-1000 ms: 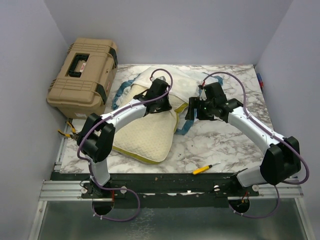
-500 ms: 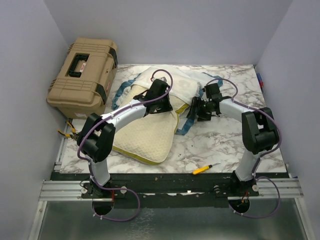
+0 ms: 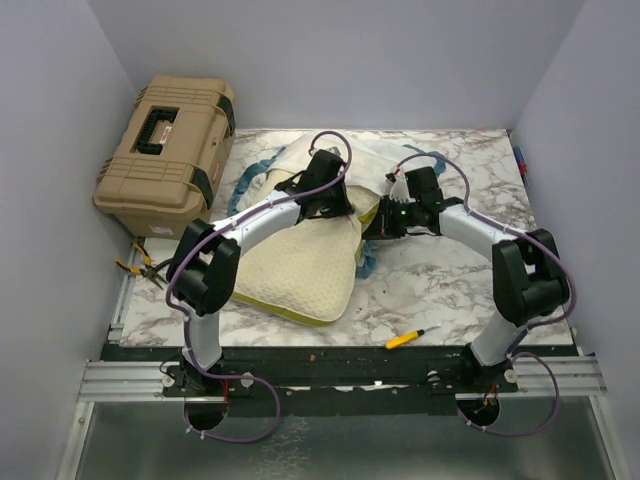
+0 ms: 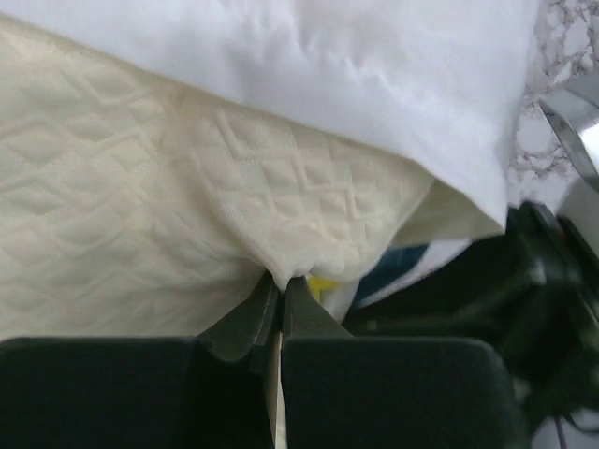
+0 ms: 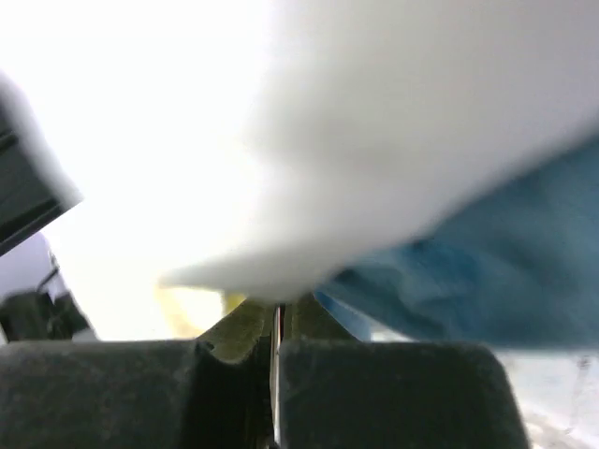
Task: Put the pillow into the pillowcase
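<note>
The cream quilted pillow (image 3: 298,272) lies on the marble table, its far end tucked under the pillowcase (image 3: 372,172), which shows its white inside and blue trim. My left gripper (image 3: 336,207) is shut, pinching a fold of the pillow (image 4: 140,215) at the tips (image 4: 281,281), with the white pillowcase (image 4: 374,75) draped just above. My right gripper (image 3: 378,224) sits close beside it at the pillowcase opening. In the right wrist view its jaws (image 5: 278,305) are shut on the white edge of the pillowcase (image 5: 393,140), blue trim (image 5: 496,253) to the right. That view is blurred.
A tan toolbox (image 3: 167,142) stands at the back left, on the table's corner. A yellow-handled screwdriver (image 3: 412,337) lies near the front edge. Pliers (image 3: 136,266) rest at the left edge. Grey walls close in on three sides.
My right arm swung left to the pillowcase opening and its jaws went from open to shut on the fabric. The left gripper shifted slightly right, dragging the pillow with it.
</note>
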`<state>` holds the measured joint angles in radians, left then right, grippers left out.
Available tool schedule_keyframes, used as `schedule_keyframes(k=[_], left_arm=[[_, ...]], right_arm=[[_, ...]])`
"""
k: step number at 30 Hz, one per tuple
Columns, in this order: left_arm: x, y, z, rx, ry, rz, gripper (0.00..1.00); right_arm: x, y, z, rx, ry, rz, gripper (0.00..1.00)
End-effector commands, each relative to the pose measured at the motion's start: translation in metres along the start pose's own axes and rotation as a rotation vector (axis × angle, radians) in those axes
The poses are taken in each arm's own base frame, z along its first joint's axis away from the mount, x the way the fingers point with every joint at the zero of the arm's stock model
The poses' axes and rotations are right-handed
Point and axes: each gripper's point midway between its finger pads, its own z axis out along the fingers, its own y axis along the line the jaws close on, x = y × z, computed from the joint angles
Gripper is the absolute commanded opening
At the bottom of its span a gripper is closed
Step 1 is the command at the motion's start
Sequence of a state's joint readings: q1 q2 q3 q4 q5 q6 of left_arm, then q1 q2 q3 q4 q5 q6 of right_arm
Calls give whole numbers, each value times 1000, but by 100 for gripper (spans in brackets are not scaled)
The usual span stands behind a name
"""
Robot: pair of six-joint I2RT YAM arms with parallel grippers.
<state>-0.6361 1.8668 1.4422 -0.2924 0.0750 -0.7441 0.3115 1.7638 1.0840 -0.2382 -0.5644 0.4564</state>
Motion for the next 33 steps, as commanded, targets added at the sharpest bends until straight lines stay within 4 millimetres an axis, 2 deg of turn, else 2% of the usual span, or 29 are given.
schedule_keyframes(k=[1,4,9,12,14,17,18,20,23,28,30,33], left_arm=[[-37,-40,13,100,-84,-25,0],[-48,-41,24,78,-116,-37,0],[-46,-17,44,-19,-142,-77,0],[-37,-5,53,-59,-123,-85,0],[-30,1,56,-67,-101,-79,0],[-16,8,55,-73,-64,-67,0],[-13,9,53,-68,-55,-62,0],[-7,11,49,-64,-38,-56,0],[-1,6,43,-33,-11,-46,0],[-1,-1,31,-4,-6,-40,0],[-1,-4,26,7,-5,-46,0],[3,-4,23,12,1,-52,0]], right_arm=[[67,75,-36,-238,208,-98,0],[91,103,-57,-325,262,-129,0],[107,126,-94,-414,323,-186,0],[127,120,-99,-434,416,-177,1],[127,106,-96,-345,399,-204,12],[101,88,-93,-147,281,-253,49],[89,83,-94,-73,229,-255,59],[62,76,-97,37,119,-257,69],[24,57,-105,228,-42,-246,74],[-25,14,-109,494,-223,-273,72],[-39,-2,-103,571,-249,-285,71],[-53,-9,-85,590,-250,-305,69]])
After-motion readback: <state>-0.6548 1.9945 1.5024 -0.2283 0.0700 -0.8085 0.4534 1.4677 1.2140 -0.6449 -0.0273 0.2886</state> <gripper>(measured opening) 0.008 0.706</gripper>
